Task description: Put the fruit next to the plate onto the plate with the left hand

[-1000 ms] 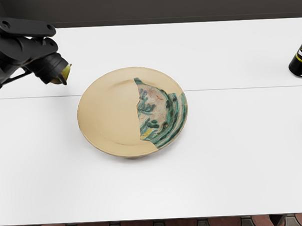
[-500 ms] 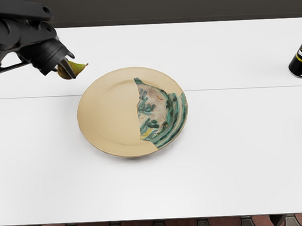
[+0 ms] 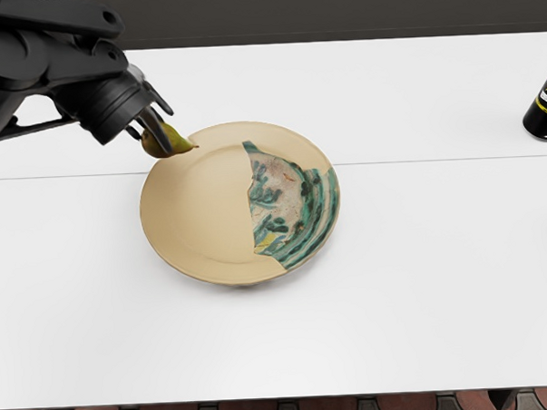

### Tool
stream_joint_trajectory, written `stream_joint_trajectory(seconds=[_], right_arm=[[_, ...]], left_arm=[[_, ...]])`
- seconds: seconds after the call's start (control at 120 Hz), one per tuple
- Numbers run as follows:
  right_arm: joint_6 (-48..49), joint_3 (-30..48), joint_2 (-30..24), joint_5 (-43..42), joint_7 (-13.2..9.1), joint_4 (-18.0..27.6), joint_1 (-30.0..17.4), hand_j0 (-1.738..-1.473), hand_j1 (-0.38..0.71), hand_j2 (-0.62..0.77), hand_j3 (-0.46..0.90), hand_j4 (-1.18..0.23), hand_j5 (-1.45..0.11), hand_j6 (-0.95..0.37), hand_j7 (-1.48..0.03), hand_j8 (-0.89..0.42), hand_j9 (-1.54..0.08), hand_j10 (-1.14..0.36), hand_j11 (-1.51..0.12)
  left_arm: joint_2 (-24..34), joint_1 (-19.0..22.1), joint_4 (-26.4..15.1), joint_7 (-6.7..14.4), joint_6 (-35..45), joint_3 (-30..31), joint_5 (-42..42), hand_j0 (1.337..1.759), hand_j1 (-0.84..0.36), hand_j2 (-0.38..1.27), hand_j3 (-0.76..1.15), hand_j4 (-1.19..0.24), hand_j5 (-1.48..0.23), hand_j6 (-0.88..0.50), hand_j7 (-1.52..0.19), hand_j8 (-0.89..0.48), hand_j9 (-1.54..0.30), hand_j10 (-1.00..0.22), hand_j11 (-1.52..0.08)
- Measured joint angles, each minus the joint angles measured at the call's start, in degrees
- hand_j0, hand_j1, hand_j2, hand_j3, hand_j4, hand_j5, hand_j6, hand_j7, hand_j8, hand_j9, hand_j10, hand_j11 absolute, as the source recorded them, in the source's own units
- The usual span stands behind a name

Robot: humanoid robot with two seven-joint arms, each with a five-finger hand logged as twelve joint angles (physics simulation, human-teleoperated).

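While the left hand [image 3: 124,104] is closed around the fruit [image 3: 167,140], that fruit hangs just over the upper-left rim of the plate [image 3: 197,217] on the counter [image 3: 423,298].

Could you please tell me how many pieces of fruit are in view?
1: a small yellow-green fruit, gripped by the black left hand at the upper-left rim of the tan ceramic plate. The hand might hide more.

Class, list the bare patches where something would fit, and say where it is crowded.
Bare table in front of the plate, and between plate and bottle. The plate's tan half is bare. Crowded at its upper-left rim, where the left hand holds the fruit.
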Motion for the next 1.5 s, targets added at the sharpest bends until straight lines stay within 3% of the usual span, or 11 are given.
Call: stream_joint_trajectory(seconds=[0.308,0.5,0.65,0.767,0.875,1.083,1.258,1.5], right_arm=[[0.0,0.0,0.0,0.0,0.0,0.0,0.0,-1.658,-0.32,0.00,0.00,-0.02,-0.03,-0.02,-0.03,-0.02,-0.03,-0.02,-0.03],[0.0,0.0,0.0,0.0,0.0,0.0,0.0,-1.658,-0.32,0.00,0.00,-0.02,-0.03,-0.02,-0.03,-0.02,-0.03,-0.02,-0.03],[0.0,0.0,0.0,0.0,0.0,0.0,0.0,-1.658,-0.32,0.00,0.00,-0.02,-0.03,-0.02,-0.03,-0.02,-0.03,-0.02,-0.03],[0.0,0.0,0.0,0.0,0.0,0.0,0.0,-1.658,-0.32,0.00,0.00,-0.02,-0.03,-0.02,-0.03,-0.02,-0.03,-0.02,-0.03],[0.0,0.0,0.0,0.0,0.0,0.0,0.0,-1.658,-0.32,0.00,0.00,-0.02,-0.03,-0.02,-0.03,-0.02,-0.03,-0.02,-0.03],[0.0,0.0,0.0,0.0,0.0,0.0,0.0,-1.658,-0.32,0.00,0.00,-0.02,-0.03,-0.02,-0.03,-0.02,-0.03,-0.02,-0.03],[0.0,0.0,0.0,0.0,0.0,0.0,0.0,-1.658,-0.32,0.00,0.00,-0.02,-0.03,-0.02,-0.03,-0.02,-0.03,-0.02,-0.03],[0.0,0.0,0.0,0.0,0.0,0.0,0.0,-1.658,-0.32,0.00,0.00,-0.02,-0.03,-0.02,-0.03,-0.02,-0.03,-0.02,-0.03]], left_arm=[[-5.1,0.4,-1.7,0.0,3.3,-2.7,-0.1,1.656,-0.49,0.87,0.00,-0.77,-1.06,-0.53,-1.04,-0.45,-1.03,-0.78,-1.03],[-8.2,1.1,-2.5,0.0,6.2,-4.0,0.0,1.656,-0.46,0.76,0.00,-0.76,-1.08,-0.52,-1.05,-0.44,-1.03,-0.78,-1.03],[-9.6,1.1,-2.9,0.0,7.8,-4.9,0.1,1.656,-0.48,0.83,0.00,-0.77,-1.07,-0.65,-1.05,-0.45,-1.03,-0.79,-1.04],[-9.7,1.2,-3.2,0.0,8.2,-5.1,0.2,1.656,-0.49,0.84,0.00,-0.76,-1.03,-0.66,-1.03,-0.47,-1.01,-0.78,-1.01],[-10.0,1.3,-3.3,0.0,8.1,-5.2,0.2,1.657,-0.41,0.59,0.00,-0.67,-0.90,-0.62,-0.90,-0.48,-0.89,-0.70,-0.89],[-10.0,1.5,-3.5,0.0,7.6,-5.2,0.3,1.658,-0.03,0.23,0.00,-0.33,-0.44,-0.31,-0.44,-0.26,-0.44,-0.34,-0.44],[-8.6,1.5,-3.9,0.0,7.2,-6.0,0.3,1.658,0.19,0.10,0.00,-0.14,-0.19,-0.13,-0.19,-0.11,-0.19,-0.15,-0.19],[2.3,1.8,-6.4,0.0,1.0,-9.4,0.3,1.658,0.30,0.03,0.00,-0.04,-0.06,-0.04,-0.06,-0.04,-0.06,-0.05,-0.06]])
